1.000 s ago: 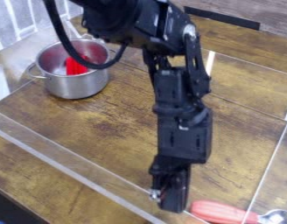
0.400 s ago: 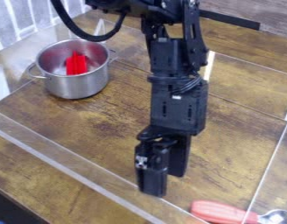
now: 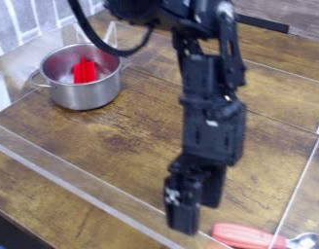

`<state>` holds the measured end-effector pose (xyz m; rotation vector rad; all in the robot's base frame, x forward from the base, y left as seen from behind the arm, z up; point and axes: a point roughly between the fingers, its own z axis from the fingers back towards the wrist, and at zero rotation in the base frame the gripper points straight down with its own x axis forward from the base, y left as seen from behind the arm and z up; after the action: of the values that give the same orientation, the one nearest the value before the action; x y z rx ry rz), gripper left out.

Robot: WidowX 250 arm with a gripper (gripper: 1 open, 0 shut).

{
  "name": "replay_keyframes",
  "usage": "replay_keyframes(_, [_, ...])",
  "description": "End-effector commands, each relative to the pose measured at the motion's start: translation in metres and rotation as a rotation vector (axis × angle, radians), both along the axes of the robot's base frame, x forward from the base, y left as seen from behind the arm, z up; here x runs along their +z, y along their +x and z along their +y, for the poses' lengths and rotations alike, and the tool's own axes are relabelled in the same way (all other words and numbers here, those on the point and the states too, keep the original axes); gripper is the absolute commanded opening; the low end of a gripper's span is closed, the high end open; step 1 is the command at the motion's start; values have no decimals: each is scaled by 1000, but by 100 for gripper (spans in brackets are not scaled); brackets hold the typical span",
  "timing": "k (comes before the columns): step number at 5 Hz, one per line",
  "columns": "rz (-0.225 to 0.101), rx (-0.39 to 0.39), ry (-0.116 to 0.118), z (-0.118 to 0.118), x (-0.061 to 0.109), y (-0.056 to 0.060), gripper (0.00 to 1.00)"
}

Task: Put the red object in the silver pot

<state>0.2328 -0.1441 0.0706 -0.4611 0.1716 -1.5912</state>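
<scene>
The silver pot (image 3: 79,80) stands at the back left of the wooden table, and a red object (image 3: 86,71) stands upright inside it. A second red thing, long with a silvery end (image 3: 248,234), lies at the front right edge. My black gripper (image 3: 191,202) hangs steeply downward over the front of the table, far from the pot and just left of the long red thing. Its fingers appear spread, open, with nothing between them. The picture is blurred around the fingertips.
A clear plastic wall (image 3: 71,180) runs around the table (image 3: 124,131), with its front edge close under the gripper. The black arm (image 3: 208,88) crosses the middle of the view from the top.
The jaws went from shut to spread apart. The wrist has rolled a little, and the hand stays over the same front patch of table. Pot and red things have not moved.
</scene>
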Motion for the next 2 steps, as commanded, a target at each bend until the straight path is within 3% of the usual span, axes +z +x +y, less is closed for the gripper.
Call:
replay_keyframes(1, [-55, -17, -20, -4, -7, 10, 100])
replay_keyframes(2, [-54, -19, -22, -1, -22, 12, 100])
